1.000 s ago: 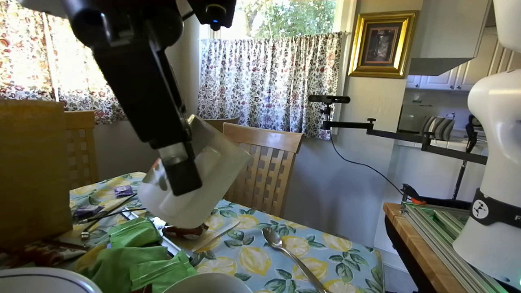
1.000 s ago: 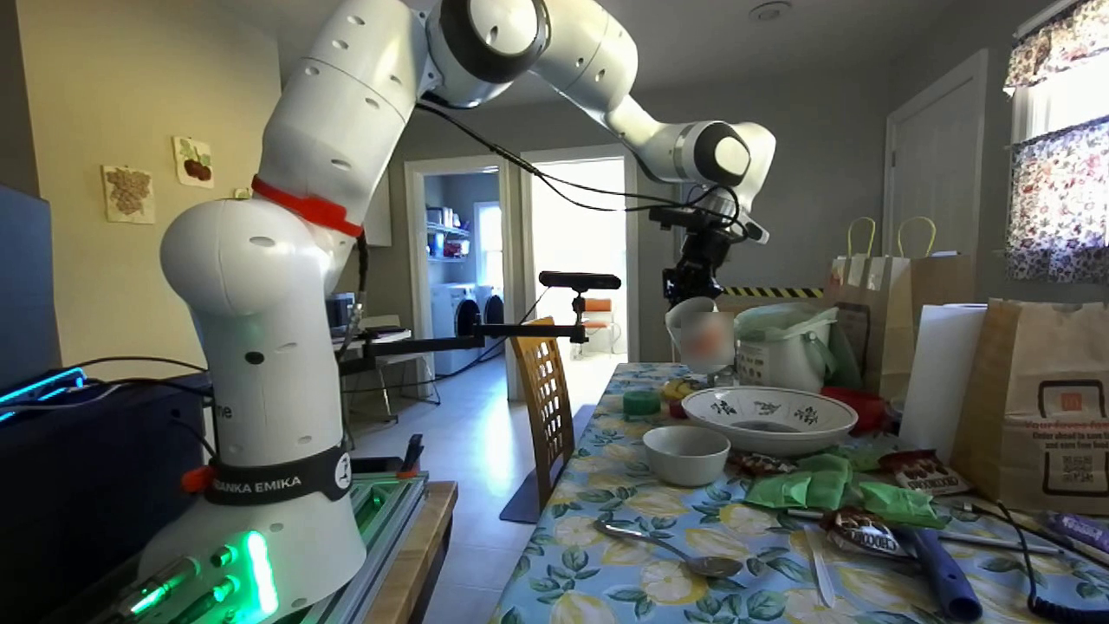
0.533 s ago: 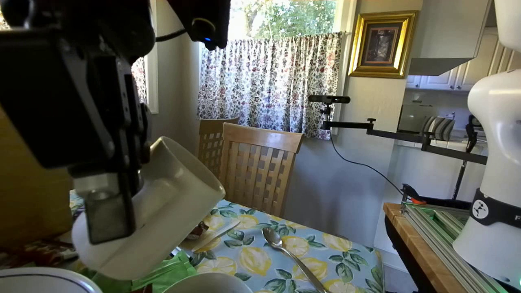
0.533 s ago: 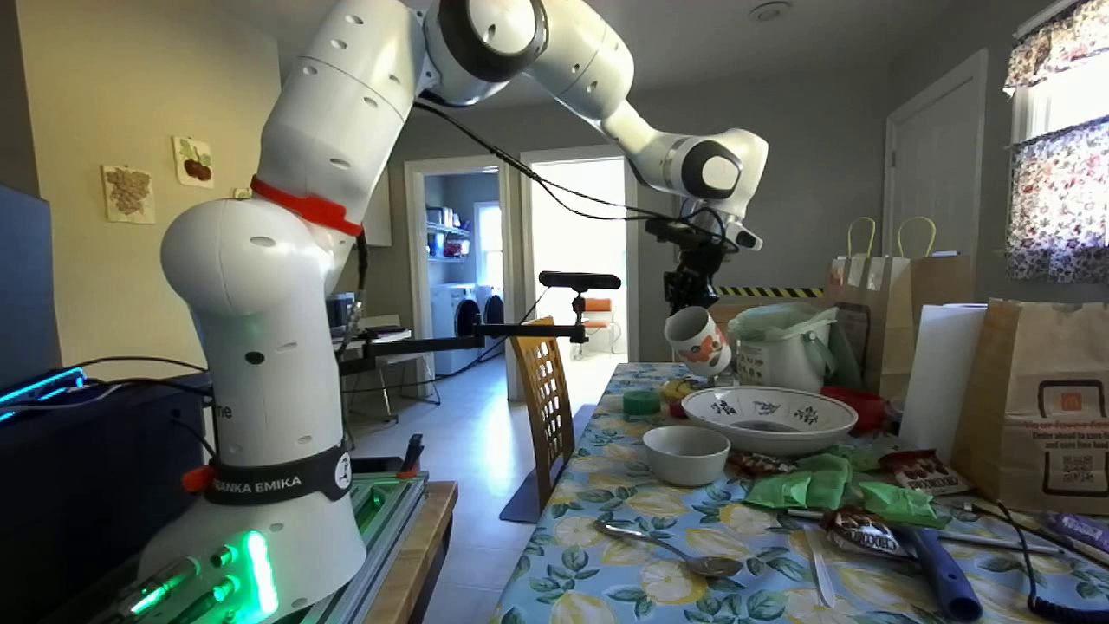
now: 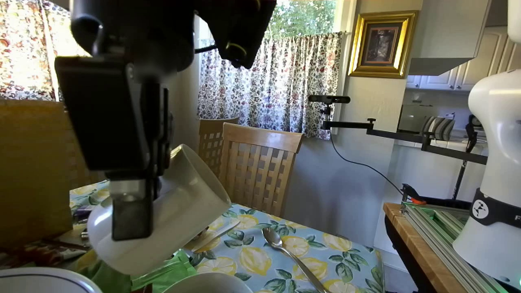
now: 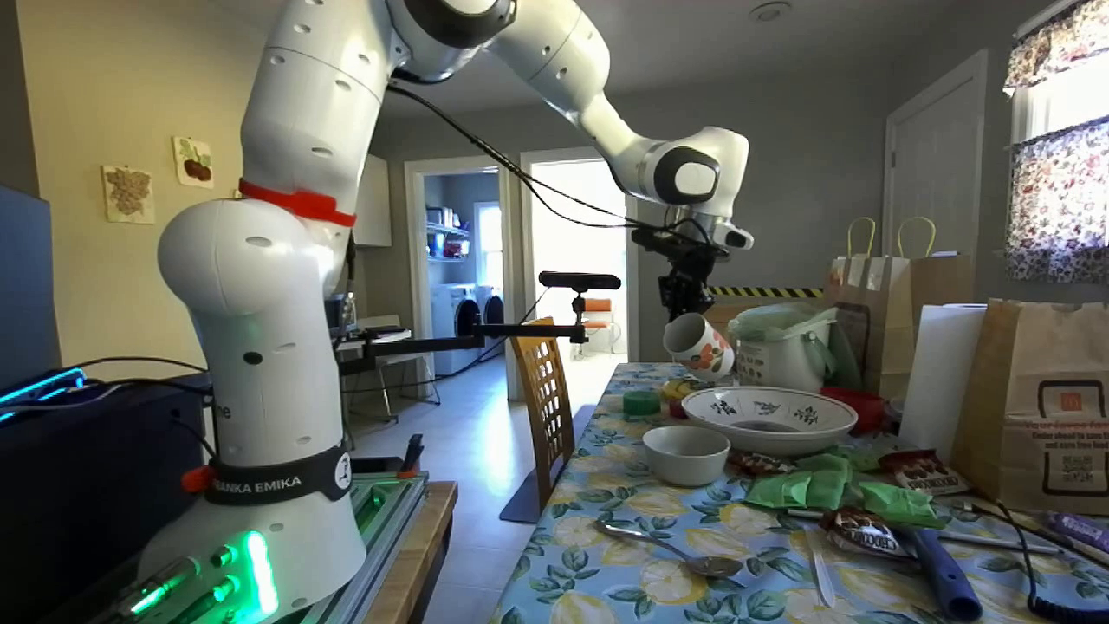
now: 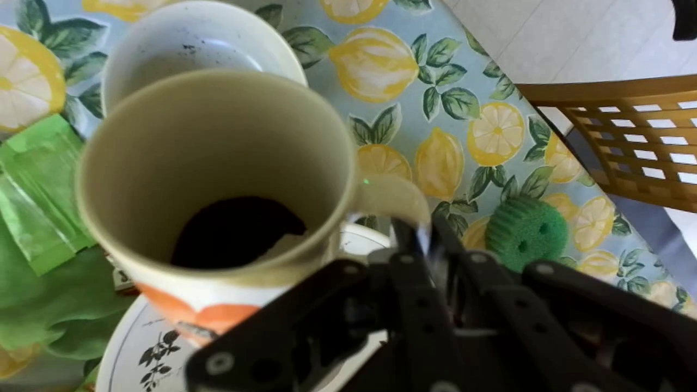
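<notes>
At the left of the wrist view, green packets (image 7: 38,190) lie on the lemon-print worktop (image 7: 375,65), near enough to get wet or dusted if anything slops over. Right of them sits the white bowl (image 7: 152,43), partly hidden behind the mug (image 7: 218,136); a spill on that side could land half in it, half beside it. The mug is held in the air above the worktop, tilted in both exterior views, with dark contents (image 7: 234,228) low inside (liquid or grounds, I can't tell which); more tilt could send them over the rim. Under it shows the patterned dish (image 7: 130,348), which the mug's base could knock if lowered carelessly. Next comes the pincer (image 7: 425,234), clamped on the handle (image 7: 389,196); with the hold all at one side, the mug's weight could make it pivot or slip, above all in a jerky move. Beyond lies a green sponge-like piece (image 7: 525,234), which a low sweep could brush. At far right stands the chair (image 7: 642,130); a wide swing that way could bump its back.
</notes>
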`<control>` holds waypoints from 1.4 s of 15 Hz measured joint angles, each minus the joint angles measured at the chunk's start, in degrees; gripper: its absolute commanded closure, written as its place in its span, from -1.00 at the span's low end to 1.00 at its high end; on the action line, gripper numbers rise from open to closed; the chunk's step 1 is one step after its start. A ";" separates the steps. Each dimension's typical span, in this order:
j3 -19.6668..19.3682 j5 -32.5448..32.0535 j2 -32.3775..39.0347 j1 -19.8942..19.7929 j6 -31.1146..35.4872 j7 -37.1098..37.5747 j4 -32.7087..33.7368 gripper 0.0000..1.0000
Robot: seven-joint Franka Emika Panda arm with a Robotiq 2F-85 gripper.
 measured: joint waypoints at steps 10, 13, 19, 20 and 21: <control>0.80 8.73 -10.38 -1.41 12.18 -10.56 -14.53 0.95; 1.23 12.09 -10.67 -1.41 16.99 -14.94 -16.66 0.95; 1.93 19.98 -10.01 -1.59 23.56 -24.16 -19.62 0.95; 2.12 21.30 -9.83 -1.62 24.80 -25.66 -20.01 0.95; 2.26 22.51 -9.61 -1.62 26.00 -26.95 -20.35 0.95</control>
